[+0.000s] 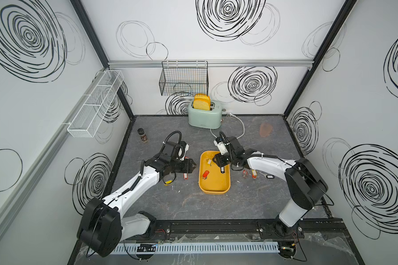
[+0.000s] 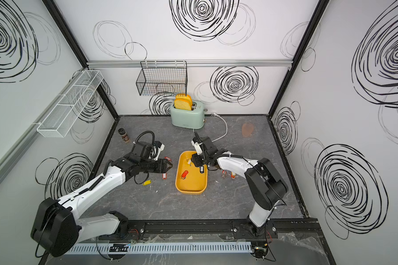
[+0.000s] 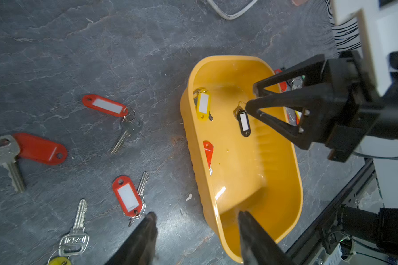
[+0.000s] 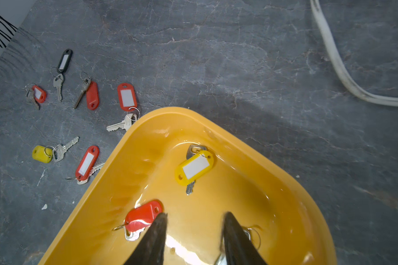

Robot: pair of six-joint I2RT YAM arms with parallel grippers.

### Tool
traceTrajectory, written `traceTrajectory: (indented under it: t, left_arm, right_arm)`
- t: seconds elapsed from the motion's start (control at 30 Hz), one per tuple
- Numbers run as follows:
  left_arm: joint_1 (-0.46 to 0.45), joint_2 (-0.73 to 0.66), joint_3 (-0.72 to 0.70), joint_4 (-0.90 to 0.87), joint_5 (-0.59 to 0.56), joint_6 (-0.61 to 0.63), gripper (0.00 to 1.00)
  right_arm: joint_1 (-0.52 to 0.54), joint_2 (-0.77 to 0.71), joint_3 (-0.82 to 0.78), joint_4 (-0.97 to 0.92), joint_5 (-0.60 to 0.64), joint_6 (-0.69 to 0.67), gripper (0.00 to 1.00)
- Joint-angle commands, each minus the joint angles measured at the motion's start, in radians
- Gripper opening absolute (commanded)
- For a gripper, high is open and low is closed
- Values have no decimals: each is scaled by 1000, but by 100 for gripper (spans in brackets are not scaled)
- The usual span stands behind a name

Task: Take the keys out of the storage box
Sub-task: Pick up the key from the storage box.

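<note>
From my remote console: the mustard-yellow storage box (image 1: 214,191) on the dark grey, pale-veined worktop (image 1: 193,206), with silver keys (image 4: 118,125) on a red tag (image 4: 145,216), a yellow tag (image 4: 194,168) and a black tag (image 3: 244,122). By the worktop's back edge, a mint-green toaster (image 1: 203,118) holds orange-yellow bread (image 1: 201,102). The walls (image 1: 182,34) are white with black scribbled swirls; my left arm (image 1: 145,177) and right arm (image 1: 267,166) are white and black.

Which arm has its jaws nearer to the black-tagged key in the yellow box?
Right. Jaws of the right arm hang over the storage box, tips beside the black-tagged key. Jaws of the left arm are outside the box.
</note>
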Motion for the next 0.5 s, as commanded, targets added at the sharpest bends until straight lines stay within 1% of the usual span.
traceTrajectory:
  t: [0.0,0.47]
  left_arm:
    - [13,-15,-12,-3,20,20,61]
    - [38,-18,-18,-24,30,42,61]
  right_arm:
    - [16,44,46,39,17,-34,44]
    - [26,202,154,45,42,-73,42]
